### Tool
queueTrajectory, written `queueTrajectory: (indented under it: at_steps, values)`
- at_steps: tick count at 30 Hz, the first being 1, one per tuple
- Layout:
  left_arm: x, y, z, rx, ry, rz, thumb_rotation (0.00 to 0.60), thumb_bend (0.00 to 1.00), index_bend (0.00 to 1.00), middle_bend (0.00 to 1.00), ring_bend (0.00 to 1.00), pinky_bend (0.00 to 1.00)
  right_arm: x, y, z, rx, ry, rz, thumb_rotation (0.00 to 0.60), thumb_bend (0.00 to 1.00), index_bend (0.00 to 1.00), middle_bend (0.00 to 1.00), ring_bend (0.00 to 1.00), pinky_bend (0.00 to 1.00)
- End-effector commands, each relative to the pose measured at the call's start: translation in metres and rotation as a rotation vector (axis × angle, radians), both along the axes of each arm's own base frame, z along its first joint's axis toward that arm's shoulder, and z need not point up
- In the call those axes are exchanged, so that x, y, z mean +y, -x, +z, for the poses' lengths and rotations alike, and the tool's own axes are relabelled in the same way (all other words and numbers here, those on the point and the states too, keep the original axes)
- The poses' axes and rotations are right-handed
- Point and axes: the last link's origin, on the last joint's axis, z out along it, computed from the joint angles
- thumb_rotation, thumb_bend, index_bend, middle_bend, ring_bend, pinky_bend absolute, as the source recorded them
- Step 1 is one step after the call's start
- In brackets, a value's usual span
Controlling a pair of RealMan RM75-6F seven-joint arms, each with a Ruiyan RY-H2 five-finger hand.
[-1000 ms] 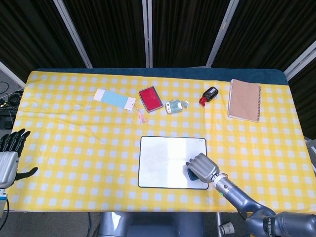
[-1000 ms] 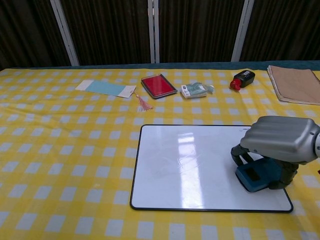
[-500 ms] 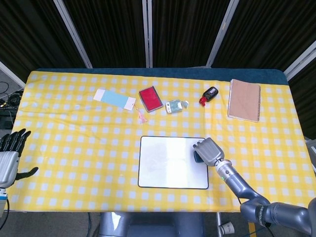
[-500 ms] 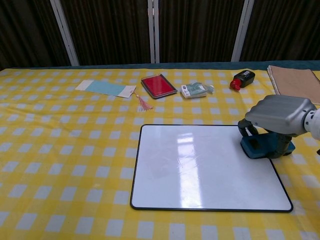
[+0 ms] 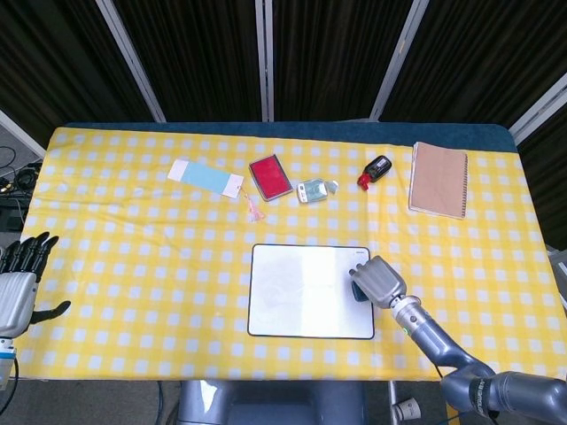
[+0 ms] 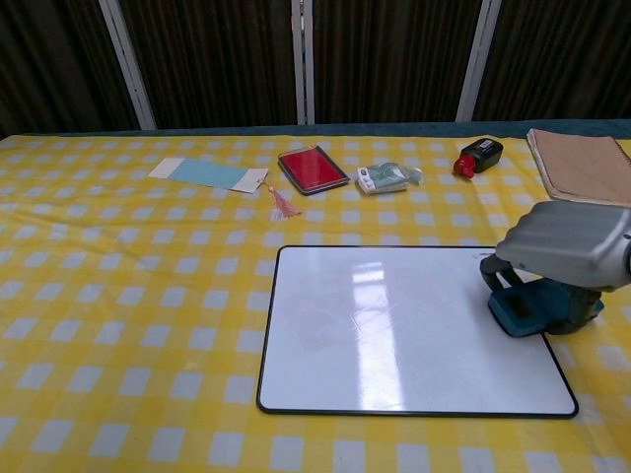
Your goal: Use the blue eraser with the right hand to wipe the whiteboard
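Lying flat on the yellow-checked desk, near its front edge: whiteboard, a white rectangle with a thin black rim and rounded corners, its surface glossy with reflected light in the chest view. Long axis runs left to right, parallel to the front edge of the desk.

Left robot hand: at the far left edge of the head view, off the side of the desk, fingers spread, holding nothing.

Back row, left to right, all well apart from the whiteboard:
- pale blue card with white ends, a pink tassel at its right end;
- red flat case, tilted;
- small greenish wrapped item;
- black and red stamp-like object, lying on its side;
- tan spiral notebook, closed, long axis running front to back.

Blue eraser: dark teal block, resting at the whiteboard's right edge, about mid-height of that edge, partly over the rim. Mostly covered from above; its long axis cannot be told with certainty.

Right robot hand: grey, arched over the blue eraser from above, fingers curled down around it and gripping it. Seen also in the head view, forearm trailing toward the front right.
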Motion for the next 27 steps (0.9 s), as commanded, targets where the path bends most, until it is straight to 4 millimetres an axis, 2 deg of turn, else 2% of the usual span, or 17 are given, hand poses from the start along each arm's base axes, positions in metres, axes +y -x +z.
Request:
queueTrajectory:
  at_steps: [1, 6, 11, 12, 14, 16, 22, 24, 25, 26, 27]
  values:
    - [0.0, -0.001, -0.001, 0.001, 0.003, -0.001, 0.6, 0.0, 0.0, 0.0, 0.0, 0.0, 0.023, 0.0, 0.003, 0.023, -0.041, 0.048, 0.6, 0.64, 0.66, 0.7, 0.58, 0.75]
    - [-0.001, -0.001, -0.002, 0.004, 0.007, -0.004, 0.6, 0.0, 0.0, 0.0, 0.0, 0.0, 0.039, -0.008, 0.009, -0.006, -0.055, 0.083, 0.6, 0.64, 0.66, 0.7, 0.58, 0.75]
    - [-0.001, 0.0, 0.0, 0.0, 0.001, 0.0, 0.6, 0.0, 0.0, 0.0, 0.0, 0.0, 0.026, -0.009, 0.035, -0.075, 0.04, 0.069, 0.6, 0.64, 0.66, 0.7, 0.58, 0.75]
    - [-0.001, 0.0, 0.0, -0.003, 0.0, 0.002, 0.6, 0.0, 0.0, 0.0, 0.0, 0.0, 0.016, -0.003, 0.046, -0.089, 0.086, 0.041, 0.6, 0.64, 0.66, 0.7, 0.58, 0.75]
    - [-0.001, 0.0, 0.0, -0.005, 0.0, 0.002, 0.6, 0.0, 0.0, 0.0, 0.0, 0.0, 0.008, 0.003, 0.054, -0.1, 0.115, 0.011, 0.6, 0.64, 0.66, 0.7, 0.58, 0.75]
    - [-0.001, 0.0, 0.002, -0.007, -0.003, 0.0, 0.6, 0.0, 0.0, 0.0, 0.0, 0.0, -0.004, 0.018, 0.063, -0.104, 0.158, -0.048, 0.6, 0.64, 0.66, 0.7, 0.58, 0.75]
    - [-0.002, 0.0, 0.005, -0.012, -0.012, 0.003, 0.6, 0.0, 0.0, 0.0, 0.0, 0.0, -0.018, 0.053, 0.062, -0.112, 0.193, -0.181, 0.6, 0.61, 0.64, 0.67, 0.58, 0.75]
    - [-0.002, 0.001, 0.005, -0.013, -0.013, 0.004, 0.6, 0.0, 0.0, 0.0, 0.0, 0.0, -0.021, 0.061, 0.061, -0.117, 0.202, -0.212, 0.6, 0.56, 0.62, 0.65, 0.57, 0.75]
    - [-0.003, 0.001, 0.005, -0.014, -0.015, 0.004, 0.6, 0.0, 0.0, 0.0, 0.0, 0.0, -0.022, 0.065, 0.06, -0.121, 0.206, -0.229, 0.6, 0.48, 0.56, 0.6, 0.55, 0.7]
    - [-0.003, 0.001, 0.006, -0.014, -0.015, 0.003, 0.6, 0.0, 0.0, 0.0, 0.0, 0.0, -0.023, 0.067, 0.059, -0.124, 0.209, -0.24, 0.6, 0.33, 0.45, 0.53, 0.49, 0.6]
    - [-0.004, 0.0, 0.006, -0.015, -0.016, 0.003, 0.6, 0.0, 0.0, 0.0, 0.0, 0.0, -0.023, 0.071, 0.058, -0.127, 0.209, -0.256, 0.6, 0.22, 0.35, 0.46, 0.44, 0.52]
